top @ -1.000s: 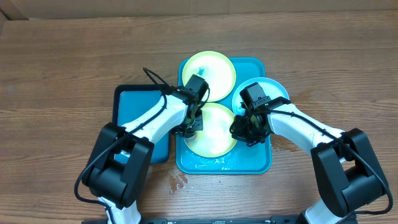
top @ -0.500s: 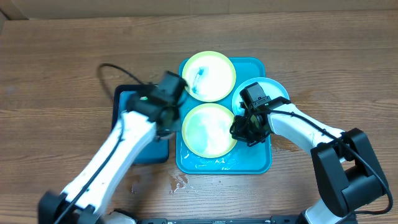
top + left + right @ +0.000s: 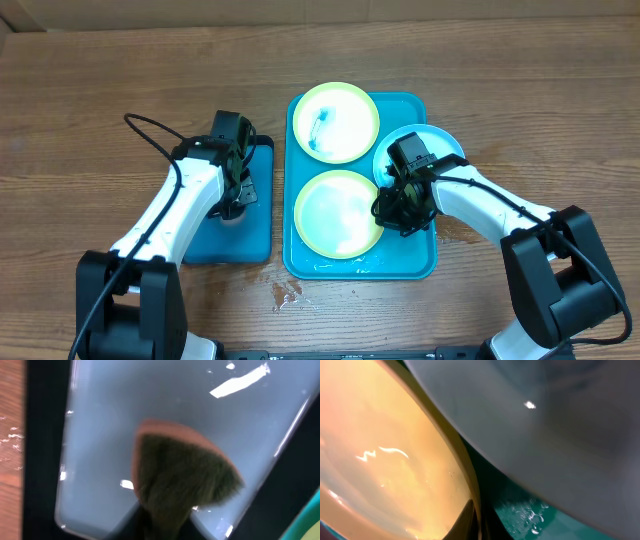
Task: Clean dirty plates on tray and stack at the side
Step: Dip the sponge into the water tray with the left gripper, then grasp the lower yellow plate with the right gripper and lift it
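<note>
The turquoise tray (image 3: 405, 262) holds three plates. The far yellow-green plate (image 3: 345, 115) has a blue-green smear. The near yellow-green plate (image 3: 335, 212) looks wet and pale. The light blue plate (image 3: 432, 143) lies at the tray's right edge. My right gripper (image 3: 398, 212) is shut on the right rim of the near yellow-green plate (image 3: 395, 460), with the light blue plate (image 3: 555, 425) just beside it. My left gripper (image 3: 236, 203) is starting to open on a green-and-orange sponge (image 3: 182, 480), held over the small blue tray (image 3: 100, 435).
The small black-rimmed blue tray (image 3: 222, 245) lies left of the turquoise tray, almost touching it. Water drops lie on the turquoise tray's floor (image 3: 532, 515) and on the wooden table (image 3: 288, 292) in front of it. A cardboard wall runs along the back.
My left arm has swung left with the sponge, from the near yellow-green plate to above the small blue tray. The right arm and the plates have not moved.
</note>
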Available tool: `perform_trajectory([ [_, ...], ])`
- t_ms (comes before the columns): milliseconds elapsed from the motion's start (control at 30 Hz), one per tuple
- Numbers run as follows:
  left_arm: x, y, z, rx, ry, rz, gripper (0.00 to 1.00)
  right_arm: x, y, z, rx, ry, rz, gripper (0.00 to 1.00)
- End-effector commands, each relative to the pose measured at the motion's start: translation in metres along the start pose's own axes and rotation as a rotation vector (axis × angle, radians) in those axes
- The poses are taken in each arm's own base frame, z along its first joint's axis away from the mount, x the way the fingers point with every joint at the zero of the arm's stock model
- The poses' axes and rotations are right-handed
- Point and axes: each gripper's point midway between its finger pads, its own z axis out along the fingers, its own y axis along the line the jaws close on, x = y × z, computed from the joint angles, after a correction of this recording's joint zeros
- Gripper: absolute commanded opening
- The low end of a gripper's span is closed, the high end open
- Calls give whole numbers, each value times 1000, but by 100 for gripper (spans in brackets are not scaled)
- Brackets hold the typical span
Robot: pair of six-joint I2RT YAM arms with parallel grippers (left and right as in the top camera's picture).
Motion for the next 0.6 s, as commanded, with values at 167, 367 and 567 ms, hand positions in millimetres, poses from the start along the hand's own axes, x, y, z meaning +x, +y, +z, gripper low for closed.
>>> perform_trajectory([
  [167, -12, 9, -51, 96, -67, 19, 39, -7, 1, -49, 110, -98, -90, 4],
  [367, -20, 38, -127, 154, -210, -60, 63, -23, 45, -105, 104, -271, -224, 4],
  [567, -15, 51, -207, 292, -381, -95, 72, -40, 114, -144, 48, -475, -402, 4],
])
